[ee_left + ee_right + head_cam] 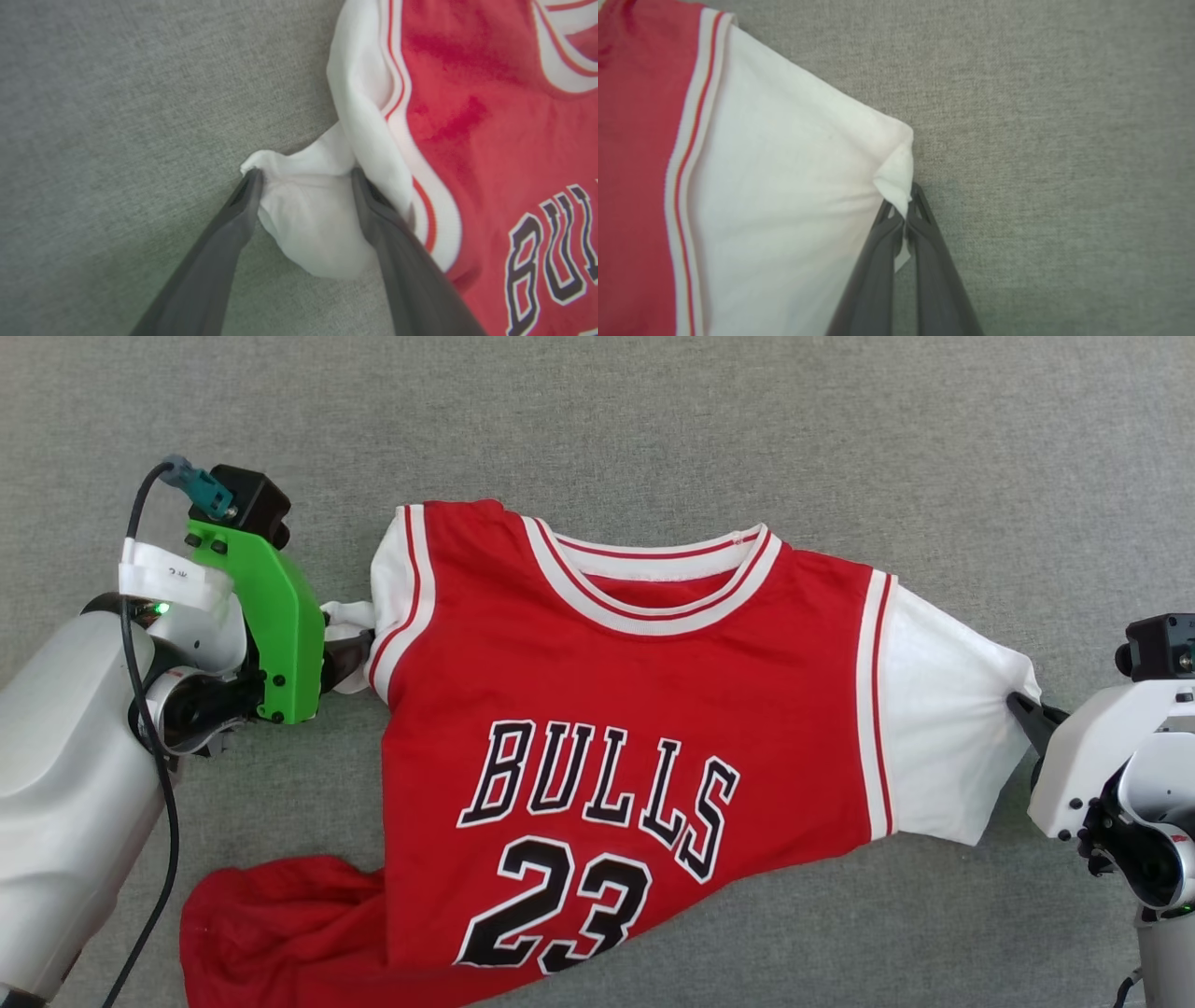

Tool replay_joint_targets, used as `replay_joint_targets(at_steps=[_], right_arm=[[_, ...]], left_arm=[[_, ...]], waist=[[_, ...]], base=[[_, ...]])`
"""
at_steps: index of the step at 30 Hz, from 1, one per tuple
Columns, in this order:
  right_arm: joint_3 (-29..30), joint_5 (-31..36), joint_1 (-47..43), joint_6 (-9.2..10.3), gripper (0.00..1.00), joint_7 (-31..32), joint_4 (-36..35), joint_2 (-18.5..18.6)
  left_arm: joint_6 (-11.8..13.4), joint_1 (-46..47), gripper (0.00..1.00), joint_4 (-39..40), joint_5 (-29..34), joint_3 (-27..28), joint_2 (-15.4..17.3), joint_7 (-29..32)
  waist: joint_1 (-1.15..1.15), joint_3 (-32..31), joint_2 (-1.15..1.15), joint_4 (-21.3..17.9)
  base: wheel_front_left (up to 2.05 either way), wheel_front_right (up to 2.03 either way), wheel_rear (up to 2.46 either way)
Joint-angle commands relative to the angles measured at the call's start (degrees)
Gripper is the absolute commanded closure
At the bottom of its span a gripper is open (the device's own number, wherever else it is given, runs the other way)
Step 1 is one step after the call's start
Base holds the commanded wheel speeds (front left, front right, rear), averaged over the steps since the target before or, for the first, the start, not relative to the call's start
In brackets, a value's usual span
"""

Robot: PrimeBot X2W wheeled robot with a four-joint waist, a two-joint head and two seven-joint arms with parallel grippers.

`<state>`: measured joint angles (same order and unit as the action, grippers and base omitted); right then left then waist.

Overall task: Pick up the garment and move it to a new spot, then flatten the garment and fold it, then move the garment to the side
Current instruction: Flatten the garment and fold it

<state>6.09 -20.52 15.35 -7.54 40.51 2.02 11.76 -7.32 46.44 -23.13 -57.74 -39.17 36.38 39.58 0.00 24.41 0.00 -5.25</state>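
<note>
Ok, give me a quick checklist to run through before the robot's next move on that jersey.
1. Right gripper holding the right sleeve: ok, shut on the sleeve's edge.
2. Left gripper holding the left sleeve: not ok, jaws open on either side of the cloth.
3. Left sleeve spread out: not ok, it is bunched up.
4. Jersey lying printed face up: ok, the letters and number show.
5. Lower hem flat: not ok, crumpled at the robot's lower left.
6. Rest of the hem: cannot tell, cut off by the head view's bottom edge.
</note>
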Motion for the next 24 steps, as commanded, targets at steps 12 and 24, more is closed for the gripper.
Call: replay_joint_targets(at_steps=[12,24], right_arm=[[1.15,-0.45,-0.40,0.05,1.00,-1.39,1.78,-0.05],[2.28,1.32,-0.51,0.05,1.00,-5.76,0.19,2.01]], left_arm=[[-0.16,-2.18,1.00,-4.18,-1.24,-9.44,-2.27,-2.56],[4.91,2.94,1.00,-8.10,9.03,-6.89,-1.23,-21.31]], waist=[[0.00,0.35,0.00,0.71],[0.00,-5.21,0.00,4.46]], base=[[0.00,0.00,0.00],[0.00,0.00,0.00]])
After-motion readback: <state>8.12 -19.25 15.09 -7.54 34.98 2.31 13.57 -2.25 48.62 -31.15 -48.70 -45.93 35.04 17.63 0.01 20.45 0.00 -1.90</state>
